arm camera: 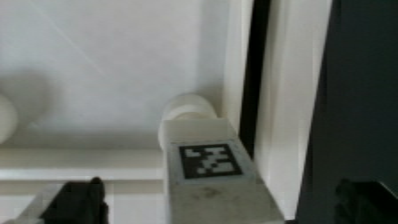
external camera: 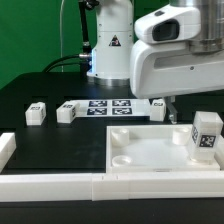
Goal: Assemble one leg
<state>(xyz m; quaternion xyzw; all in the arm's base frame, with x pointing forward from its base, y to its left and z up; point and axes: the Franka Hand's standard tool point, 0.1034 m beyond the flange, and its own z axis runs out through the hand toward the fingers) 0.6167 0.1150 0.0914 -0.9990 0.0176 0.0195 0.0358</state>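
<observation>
A leg (external camera: 207,135), a small white block with a black-and-white tag, stands upright at the white panel's (external camera: 150,150) corner on the exterior view's right. In the wrist view this leg (arm camera: 210,150) lies between my two dark fingers (arm camera: 71,202), which stand far apart and clear of it. My gripper (arm camera: 217,208) is open and empty. In the exterior view it (external camera: 183,112) hangs just above and behind the leg. Two more legs (external camera: 36,113) (external camera: 67,112) lie on the black table at the exterior view's left, and another (external camera: 158,105) lies behind the panel.
The marker board (external camera: 110,107) lies behind the panel. A white rail (external camera: 50,185) runs along the front edge, with a short white wall (external camera: 6,148) at the exterior view's left. The robot base (external camera: 110,50) stands at the back.
</observation>
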